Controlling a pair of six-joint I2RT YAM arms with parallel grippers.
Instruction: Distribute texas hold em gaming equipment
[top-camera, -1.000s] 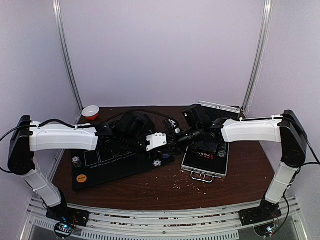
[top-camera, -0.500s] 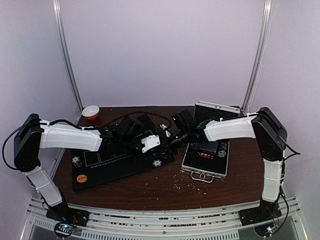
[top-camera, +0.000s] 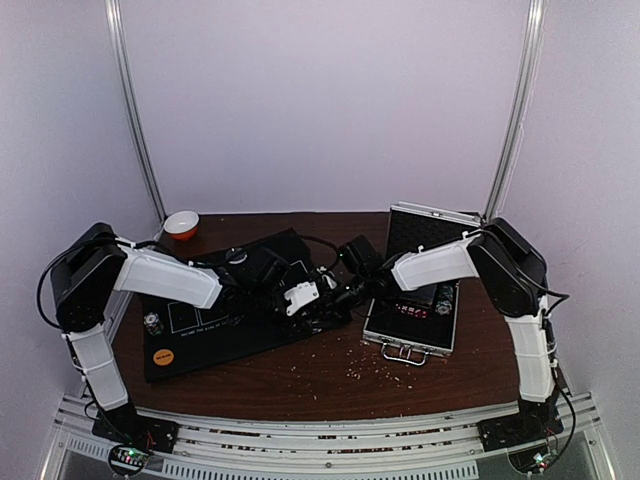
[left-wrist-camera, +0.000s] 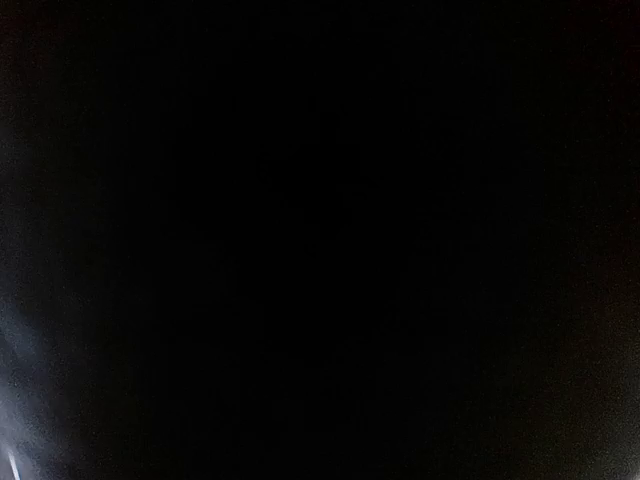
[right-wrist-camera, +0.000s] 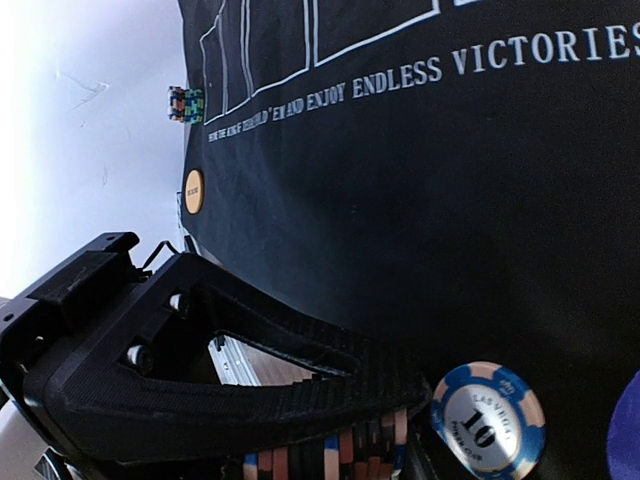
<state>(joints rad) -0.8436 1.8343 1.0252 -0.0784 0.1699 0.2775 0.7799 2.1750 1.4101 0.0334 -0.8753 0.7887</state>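
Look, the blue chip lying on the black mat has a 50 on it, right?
Not quite. The blue chip lying on the black mat has a 10 on it, not a 50. The right wrist view shows the number clearly.

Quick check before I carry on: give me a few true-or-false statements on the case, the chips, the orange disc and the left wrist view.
1. The case is closed. False: its lid stands open.
2. A blue chip marked 10 lies flat on the mat. True.
3. The orange disc sits in the bowl. False: it lies on the mat's near left corner.
4. A chip stack sits against the right tool's finger. True.
5. The left wrist view shows the mat. False: it is black.
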